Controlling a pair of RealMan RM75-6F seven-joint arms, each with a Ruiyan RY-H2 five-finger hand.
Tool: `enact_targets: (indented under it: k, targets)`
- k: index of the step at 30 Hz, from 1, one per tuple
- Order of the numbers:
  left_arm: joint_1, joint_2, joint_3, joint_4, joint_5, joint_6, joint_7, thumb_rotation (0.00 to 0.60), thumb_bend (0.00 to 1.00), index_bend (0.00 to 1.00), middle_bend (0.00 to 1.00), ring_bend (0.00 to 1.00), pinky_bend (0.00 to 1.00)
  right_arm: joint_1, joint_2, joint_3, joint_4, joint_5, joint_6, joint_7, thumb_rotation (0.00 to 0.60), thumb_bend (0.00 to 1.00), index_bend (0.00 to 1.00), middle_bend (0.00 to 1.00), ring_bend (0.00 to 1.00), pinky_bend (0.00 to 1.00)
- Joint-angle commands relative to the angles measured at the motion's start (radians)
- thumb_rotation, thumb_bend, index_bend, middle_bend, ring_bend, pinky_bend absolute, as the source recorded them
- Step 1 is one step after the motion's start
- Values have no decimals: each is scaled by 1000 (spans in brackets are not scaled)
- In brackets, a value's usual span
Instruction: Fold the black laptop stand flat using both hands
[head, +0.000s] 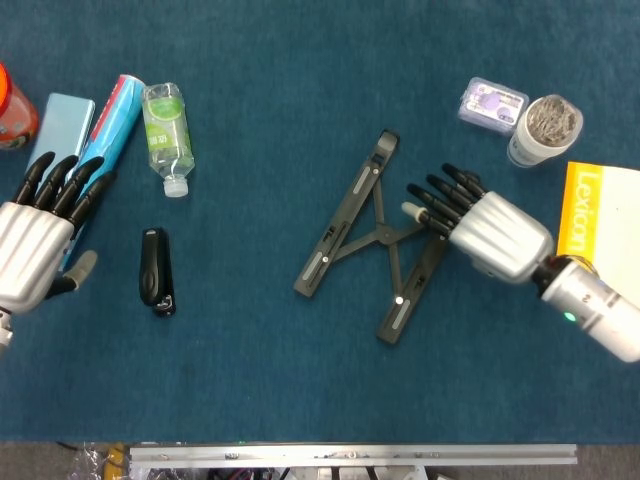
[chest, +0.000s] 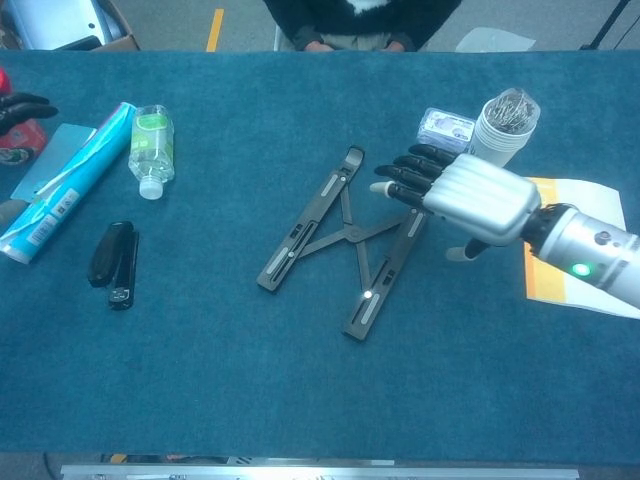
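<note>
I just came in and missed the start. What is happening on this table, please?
A two-armed robot is working on a black laptop stand, which lies spread open in an X on the blue table. Its right hand is over the stand's right bar, fingers extended. Its left hand hovers open at the far left, near a stapler.

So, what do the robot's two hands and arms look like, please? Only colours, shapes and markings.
Both hands have a smooth, ribbed silver shell over the back and black fingers; some fingertips are pale beige. The right hand joins a black wrist ring, then a light grey cylindrical forearm with a small green light. The left hand shows the same silver back and black fingers.
</note>
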Motion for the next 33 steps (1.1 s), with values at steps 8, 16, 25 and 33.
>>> enact_targets:
  k: [8, 16, 25, 33]
  targets:
    - [5, -2, 5, 32, -1, 16, -32, 600, 343, 0, 40, 0, 0, 51, -140, 23, 164, 15, -15, -63, 600, 0, 0, 0, 0, 36]
    - [5, -4, 6, 60, -5, 20, -57, 600, 344, 0, 42, 0, 0, 84, -231, 36, 265, 18, 3, -78, 600, 0, 0, 0, 0, 10]
    - [-34, -1, 5, 70, 12, -24, -36, 600, 344, 0, 43, 0, 0, 127, -318, 61, 352, 7, 54, -88, 600, 0, 0, 0, 0, 7]
    - [-119, -33, 4, 92, 61, -117, -22, 600, 343, 0, 41, 0, 0, 158, -372, 74, 415, 21, 64, -90, 600, 0, 0, 0, 0, 6]
